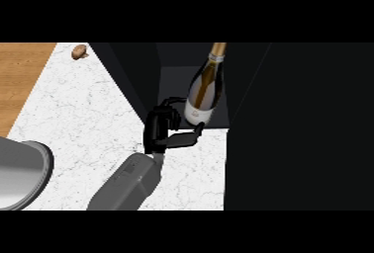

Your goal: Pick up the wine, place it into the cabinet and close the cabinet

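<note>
Tilted at the mouth of the open black cabinet (pixel 172 79), a dark olive glass wine bottle (pixel 205 91) with gold foil neck; black left hand (pixel 159 129) curled round its white-labelled base.

The wine bottle (pixel 205 89) is tilted at the mouth of the cabinet (pixel 140 74), which is sitting on the tabletop (pixel 80 108); the left hand (pixel 162 129) is wrapping the bottle's base from the left.

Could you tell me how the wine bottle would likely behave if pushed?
Likely tippy: the wine bottle is tall with a narrow base. Its glossy sides look slippery, and it is probably rigid and breakable.
</note>
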